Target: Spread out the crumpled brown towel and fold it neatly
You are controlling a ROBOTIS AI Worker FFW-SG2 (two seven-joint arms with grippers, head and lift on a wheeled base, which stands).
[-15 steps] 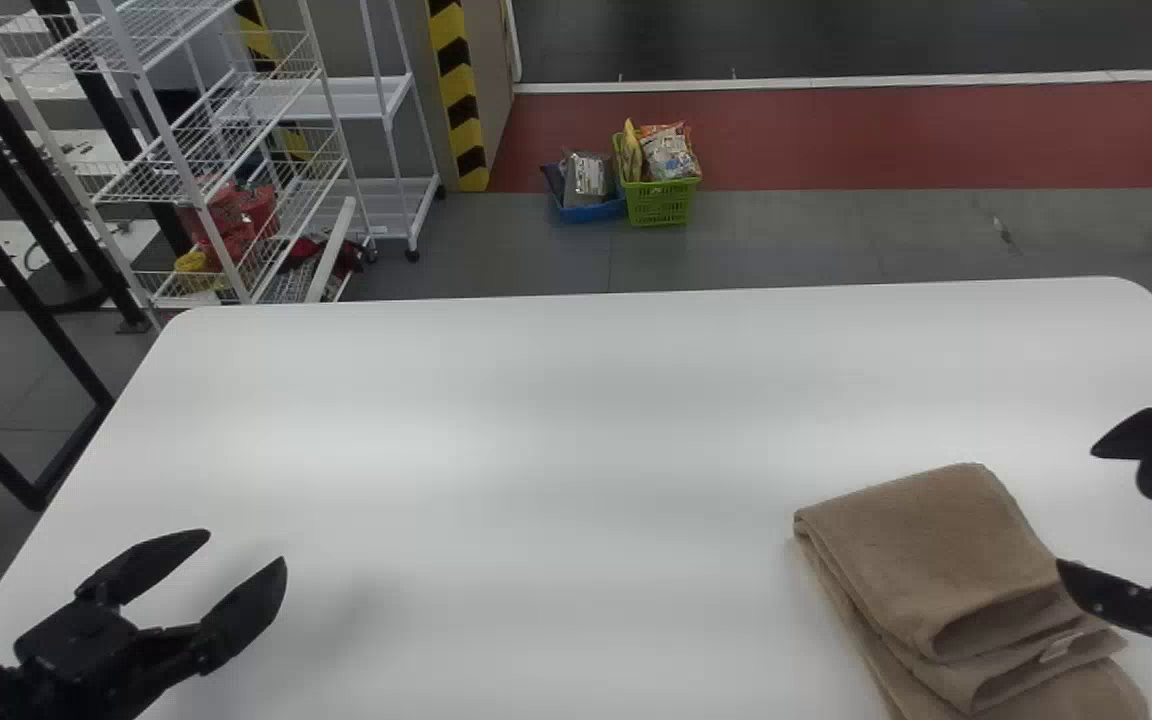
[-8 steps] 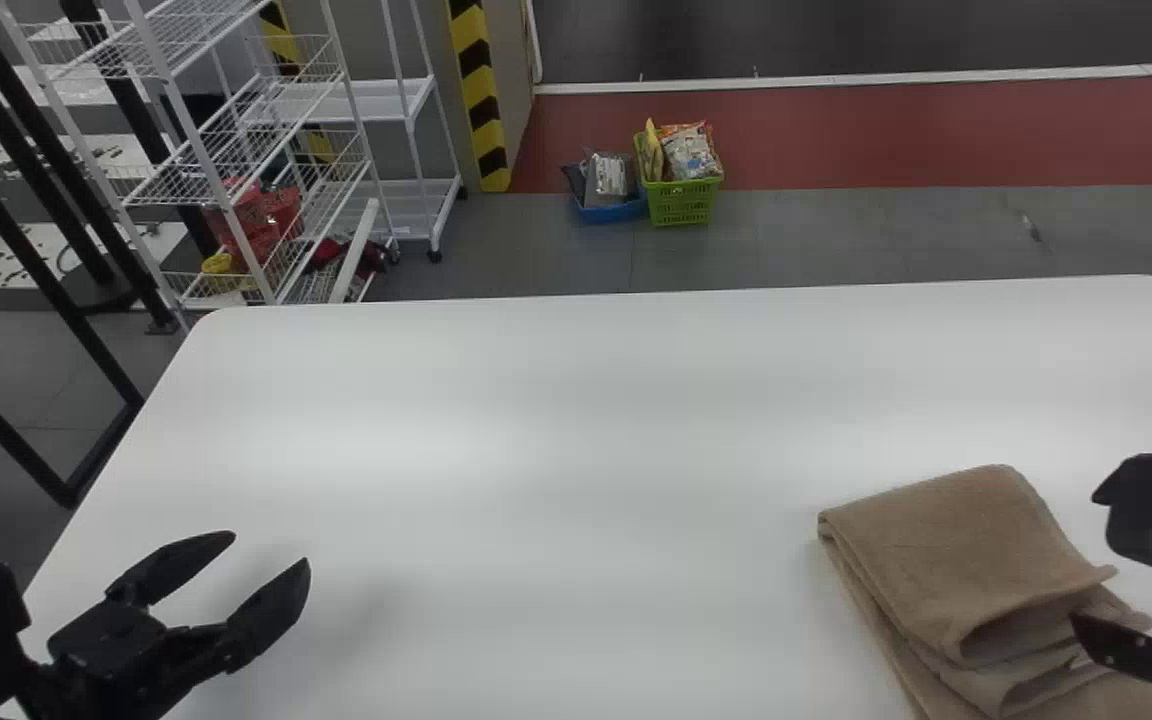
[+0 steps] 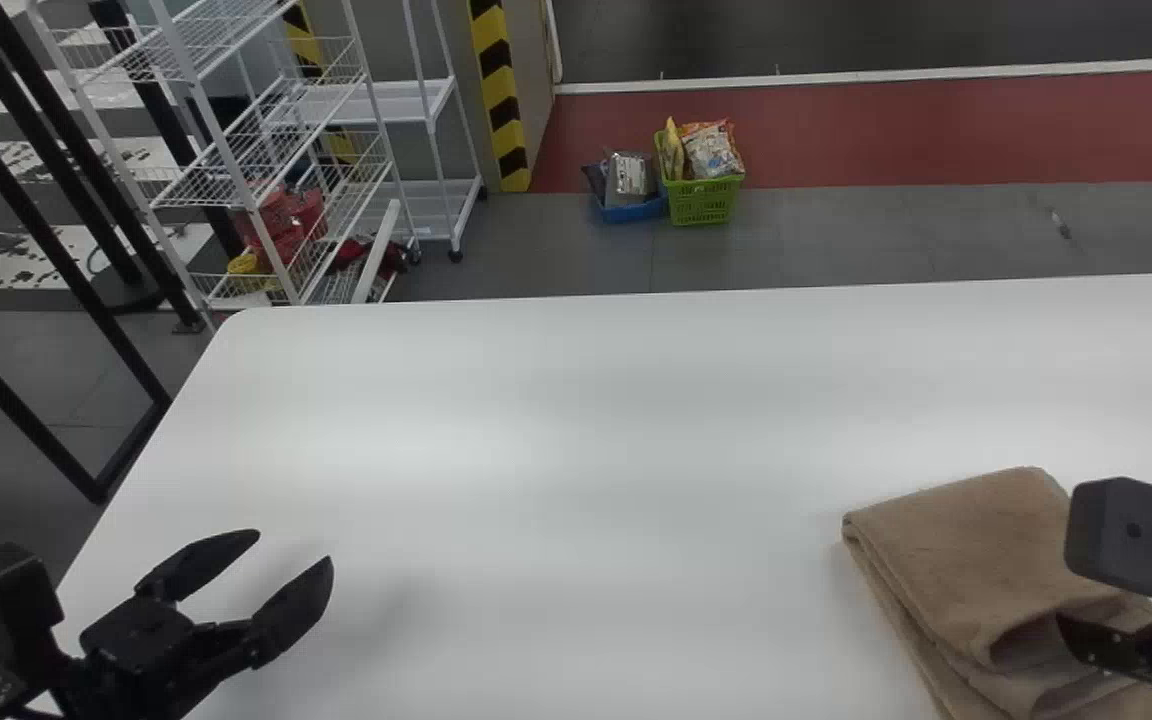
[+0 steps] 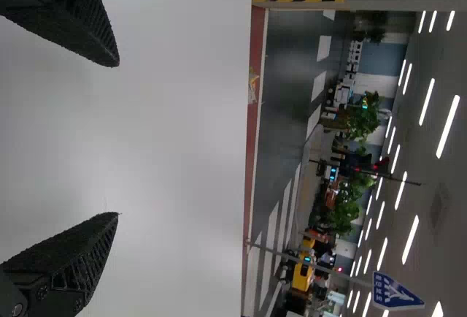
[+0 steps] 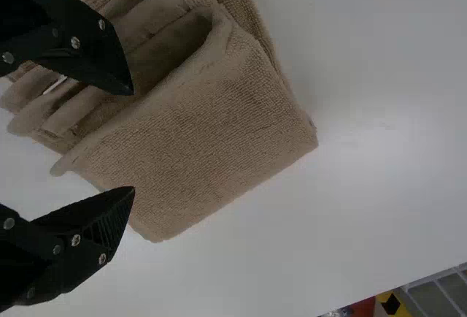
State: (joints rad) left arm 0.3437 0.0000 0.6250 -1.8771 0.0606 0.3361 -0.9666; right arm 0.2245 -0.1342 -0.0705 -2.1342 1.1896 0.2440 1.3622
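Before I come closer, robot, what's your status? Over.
Left gripper open, above the white tabletop. Right gripper open, at the brown towel. Towel folded in layers, edges uneven. In the way: right gripper, hiding part of it in the head view.

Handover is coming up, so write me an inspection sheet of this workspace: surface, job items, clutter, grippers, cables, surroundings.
Surface: white table, no damage seen.
Job items: brown towel lies folded in loose, uneven layers at the table's right side.
Clutter: green basket of packets beside a blue basket, on the floor beyond.
Grippers: left gripper open over the table's left; right gripper open at the towel, contact unclear.
Cables: thin dark loop behind the black frame, too small to identify.
Surroundings: white wire rack at left.
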